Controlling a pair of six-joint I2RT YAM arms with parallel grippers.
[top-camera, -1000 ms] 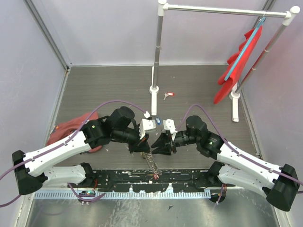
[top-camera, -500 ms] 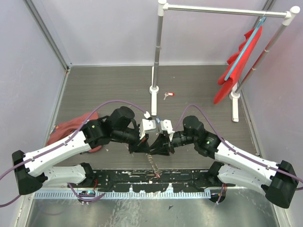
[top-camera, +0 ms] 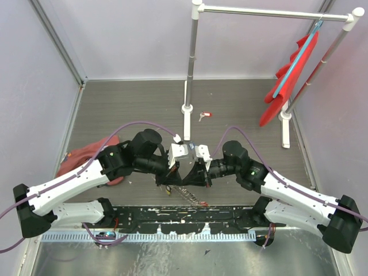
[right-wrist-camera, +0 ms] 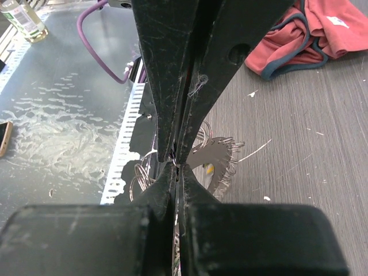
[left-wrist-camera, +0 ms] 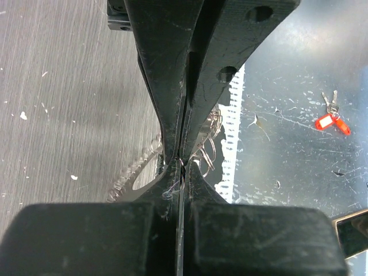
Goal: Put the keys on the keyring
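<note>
Left wrist view: the keyring hangs between the 2 facing grippers near the table's front edge, small rings clustered on it. The left gripper and right gripper both pinch its coil, fingers pressed together. Some red-tagged keys lie apart on the metal plate; 1 more red-tagged key lies near the pole base.

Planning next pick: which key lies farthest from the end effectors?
The red-tagged keys on the metal plate, beyond the table's front edge.
</note>
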